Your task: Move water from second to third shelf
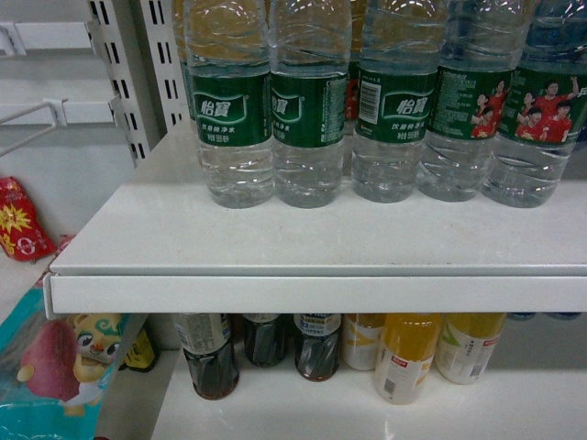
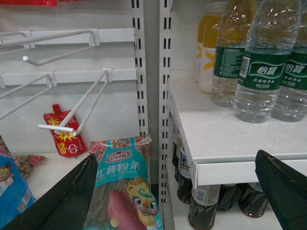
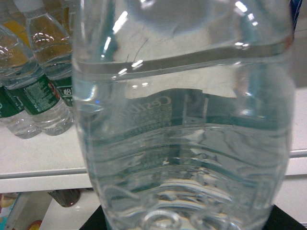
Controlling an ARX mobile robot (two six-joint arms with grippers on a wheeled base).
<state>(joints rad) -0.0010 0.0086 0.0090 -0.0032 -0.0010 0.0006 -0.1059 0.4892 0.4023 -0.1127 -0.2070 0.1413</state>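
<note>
Water bottle (image 3: 184,124) fills the right wrist view, apparently held between the right fingers, grip unconfirmed, beside the shelf (image 1: 312,240) row; left fingers (image 2: 184,191) gape empty; a swing could topple neighbouring green-labelled bottles (image 1: 307,105), or the smooth bottle could slip.

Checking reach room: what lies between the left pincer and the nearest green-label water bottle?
In the left wrist view, only bare white shelf lies between the left pincer and the water bottle.
</note>
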